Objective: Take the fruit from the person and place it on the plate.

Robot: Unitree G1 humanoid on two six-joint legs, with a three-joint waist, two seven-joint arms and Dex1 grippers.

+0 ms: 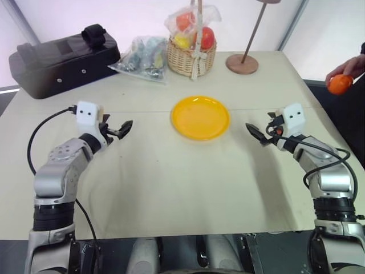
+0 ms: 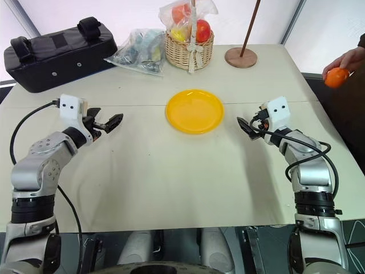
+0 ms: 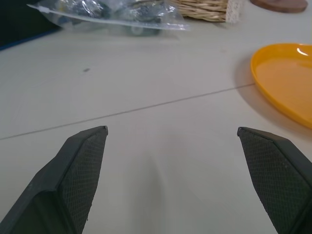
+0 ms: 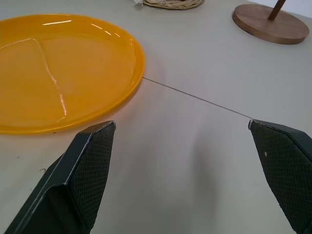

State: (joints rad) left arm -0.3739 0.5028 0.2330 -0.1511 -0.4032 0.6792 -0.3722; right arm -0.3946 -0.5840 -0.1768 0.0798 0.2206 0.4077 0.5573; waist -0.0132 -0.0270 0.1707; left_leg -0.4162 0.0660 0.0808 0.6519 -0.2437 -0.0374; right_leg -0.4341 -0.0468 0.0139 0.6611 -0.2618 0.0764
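Observation:
A person's hand (image 1: 349, 69) reaches in at the far right edge and holds the small orange fruit (image 1: 339, 84) just beyond the table's right edge. The yellow plate (image 1: 200, 117) lies empty at the table's middle. My right gripper (image 1: 255, 133) hovers open just right of the plate, pointing toward it, well below and left of the fruit. My left gripper (image 1: 121, 130) hovers open to the plate's left. In the wrist views both pairs of black fingertips (image 4: 92, 161) stand wide apart with nothing between them.
A wicker basket (image 1: 191, 57) of wrapped fruits stands behind the plate, with a plastic bag (image 1: 140, 54) and a black case (image 1: 63, 57) to its left. A round wooden stand base (image 1: 242, 63) with a pole sits at the back right.

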